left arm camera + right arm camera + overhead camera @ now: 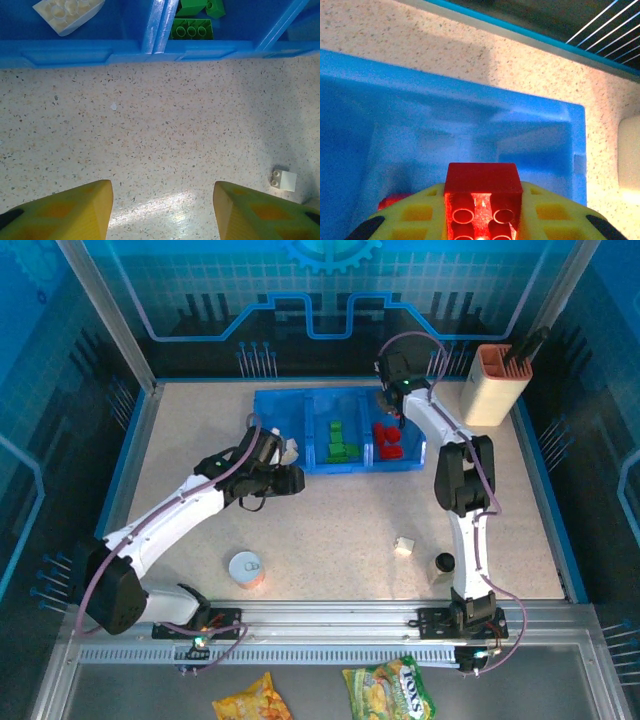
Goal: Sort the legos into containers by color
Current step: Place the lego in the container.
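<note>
Top external: was set high above and behind the arm bases and tilted down, far enough off that the whole counter (330, 520) and the blue bin (275, 415) were taken in.
Left wrist: was held low over the counter and faced toward the bin's near wall, with the left end effector (162, 184) spread wide at the lower edge.
Right wrist: was held close above the bin's right compartment, with the right end effector (482, 215) and the red brick (482, 177) clamped in it in the foreground.
Shared: the bin was seen in all three views; the loose white brick (284, 180) was seen by top external and left wrist.
</note>
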